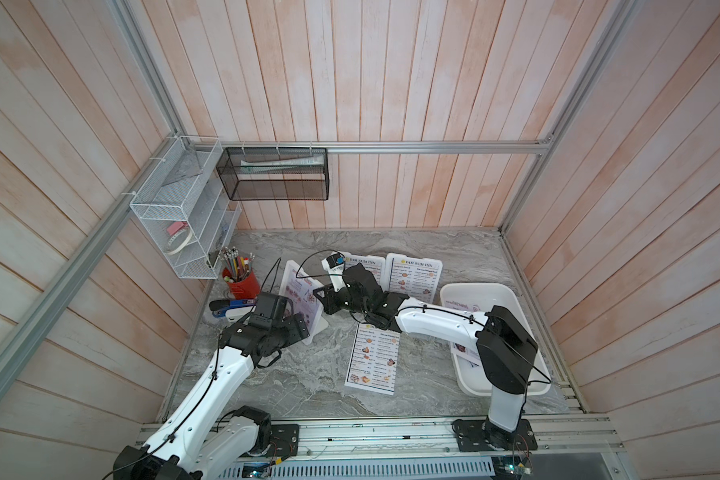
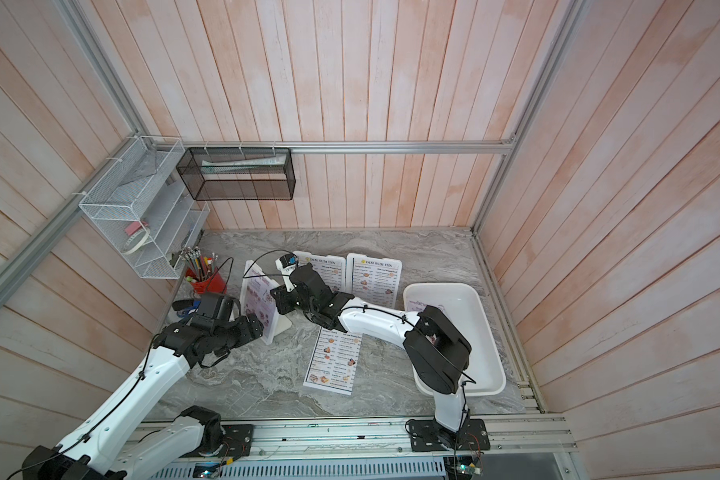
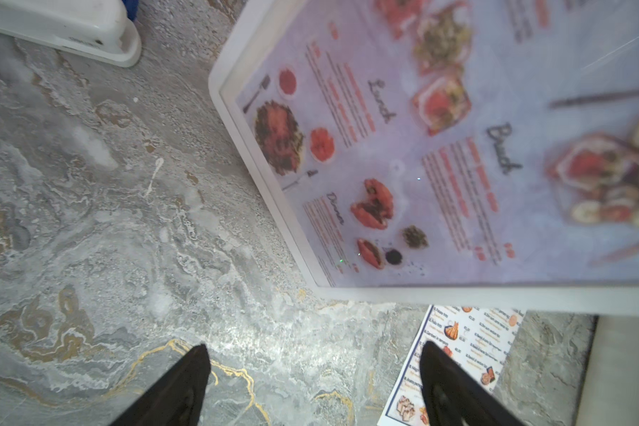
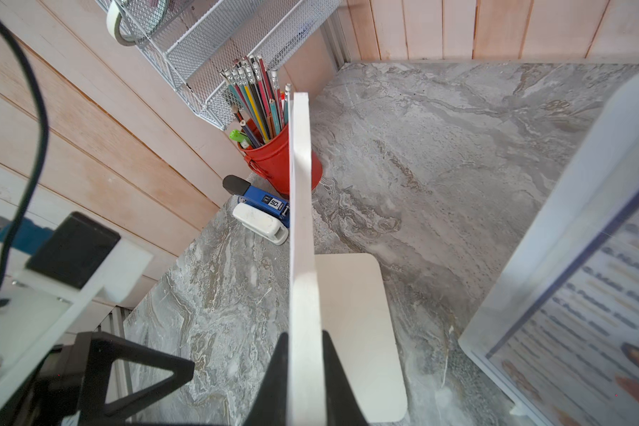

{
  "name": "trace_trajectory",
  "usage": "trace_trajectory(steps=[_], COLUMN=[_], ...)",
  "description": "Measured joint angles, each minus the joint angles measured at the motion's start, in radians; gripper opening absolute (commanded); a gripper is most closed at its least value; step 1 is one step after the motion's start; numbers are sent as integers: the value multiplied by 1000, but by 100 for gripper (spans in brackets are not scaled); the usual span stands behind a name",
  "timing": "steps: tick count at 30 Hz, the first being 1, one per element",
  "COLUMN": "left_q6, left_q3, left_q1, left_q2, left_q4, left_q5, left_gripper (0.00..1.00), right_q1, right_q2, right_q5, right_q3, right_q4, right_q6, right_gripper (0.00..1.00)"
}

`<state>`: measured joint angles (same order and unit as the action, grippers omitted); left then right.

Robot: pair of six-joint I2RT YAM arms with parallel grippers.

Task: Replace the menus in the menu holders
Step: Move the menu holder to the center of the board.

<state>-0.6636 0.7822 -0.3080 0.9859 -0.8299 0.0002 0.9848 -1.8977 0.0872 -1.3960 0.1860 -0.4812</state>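
- The right gripper [image 4: 305, 343] is clamped on the top edge of the left menu holder [image 4: 299, 177]. This edge runs away from it, toward the far left.
- The lilac menu [image 3: 458, 166] sits inside and faces the left gripper [image 3: 314, 354], which is near it with its jaws wide apart.

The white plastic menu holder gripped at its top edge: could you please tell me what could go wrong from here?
1. The right gripper holds only the thin top edge of the white plastic menu holder between its fingers; it could slip, tip, or bump the nearby red pencil cup.
2. The open left gripper hovers close to the holder's lower corner and the loose white paper menu, and might knock either.
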Motion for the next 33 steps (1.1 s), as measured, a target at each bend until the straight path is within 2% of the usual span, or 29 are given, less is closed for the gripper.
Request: trace_trajectory(steps=[14,21,23,25,27,33], left_q6=[-23,-18,-16,-14,-10,11], left_q3=[0,1,1,1,1,4], left_q1=[-29,-33,-34,-33,-33,-35], left_q2=[9,79,103,127,146,197], left_q4=[23,97,124,159,198,323], left_q5=[6,14,11,6,3,23], left_gripper=[89,89,86,78,73,58], right_q1=[-97,-109,-109,-111,-113,-138], right_q2=[-130,-222,-239,-242,-242,-180], right_q5=[30,64,77,96,114,163], right_q3=[-128,-276,-315,-342,-377,-449], right_q4=[71,37,24,2,-31,-138], right_q6=[42,113,127,138,146,167], right_gripper=[15,32,36,41,44,47])
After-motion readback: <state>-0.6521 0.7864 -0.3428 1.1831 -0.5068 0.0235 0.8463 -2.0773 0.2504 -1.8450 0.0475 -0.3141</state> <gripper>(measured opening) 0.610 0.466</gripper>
